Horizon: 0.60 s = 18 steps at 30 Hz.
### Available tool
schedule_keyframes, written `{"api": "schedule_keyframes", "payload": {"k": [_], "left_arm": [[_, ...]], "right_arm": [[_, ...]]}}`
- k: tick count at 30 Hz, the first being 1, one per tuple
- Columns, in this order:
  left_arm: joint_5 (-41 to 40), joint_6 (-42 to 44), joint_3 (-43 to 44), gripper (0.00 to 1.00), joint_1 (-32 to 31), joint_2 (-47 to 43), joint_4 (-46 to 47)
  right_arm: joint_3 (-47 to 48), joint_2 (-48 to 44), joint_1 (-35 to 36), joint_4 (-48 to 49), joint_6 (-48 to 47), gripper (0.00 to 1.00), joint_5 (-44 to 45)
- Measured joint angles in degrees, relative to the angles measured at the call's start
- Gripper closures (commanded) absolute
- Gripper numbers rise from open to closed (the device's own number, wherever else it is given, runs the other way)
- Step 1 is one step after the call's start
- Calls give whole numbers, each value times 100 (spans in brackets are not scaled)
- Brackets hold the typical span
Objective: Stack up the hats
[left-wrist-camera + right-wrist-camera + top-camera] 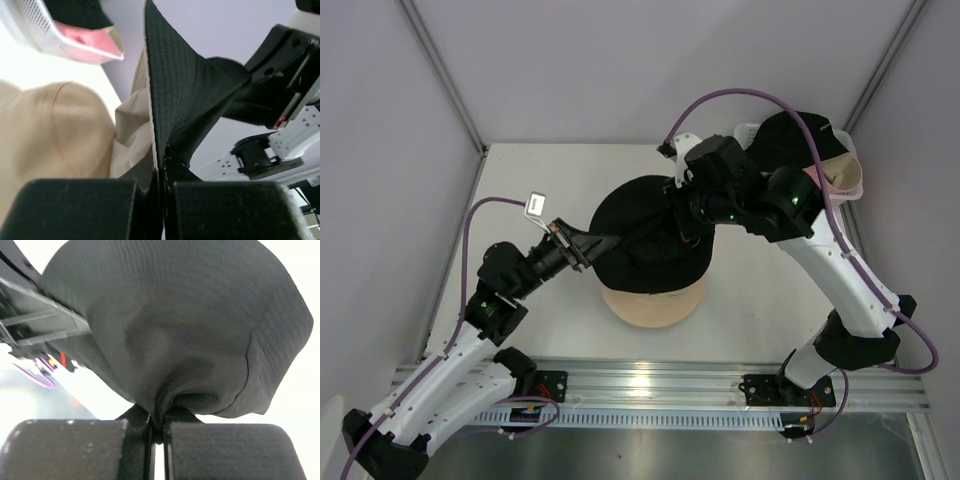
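White matte tabletop (540,180), closed in by pale panels (620,70) at left, far and right sides.
Directly on it:
- tan hat (653,305), about mid-width, towards the near edge, only the lower part showing;
- white lattice basket (856,188), far right corner, well apart from the tan hat;
- aluminium rail (660,385), along the near edge.

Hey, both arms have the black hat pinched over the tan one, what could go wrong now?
The left gripper and right gripper pinch only thin folds of the black hat; one could slip. The tan hat shows only at the near side, so release may land off-centre.
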Motion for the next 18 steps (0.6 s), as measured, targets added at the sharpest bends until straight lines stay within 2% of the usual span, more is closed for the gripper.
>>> {"api": "schedule_keyframes", "payload": {"k": [1,2,3,4,7,10,13,16,18], "left_arm": [[-2,-22,-83,99,-9,-4,-13],[-46,-37,-216,99,-20,-59,-57],[-131,-39,-339,99,-20,-101,-179],[-221,-37,-463,99,-20,-144,-315],[-468,-33,-782,99,-20,-227,-570],[-664,-44,-1084,99,-20,-243,-649],[-758,-55,-1338,99,-20,-188,-588],[-772,-37,-1488,99,-20,-155,-481],[-791,9,-1582,99,-20,-234,-387]], "right_arm": [[-313,-125,0,92,9,76,0],[-741,-286,-2,162,44,68,-2],[-1014,-382,-24,197,52,51,13],[-1204,-442,-50,223,101,40,31],[-1506,-546,-140,393,140,19,173],[-1714,-769,-428,761,184,12,55],[-2170,-1333,-1239,1480,334,1,-461],[-2988,-2162,-2083,2286,632,1,-595],[-3613,-2686,-2402,2684,846,1,-573]]}}
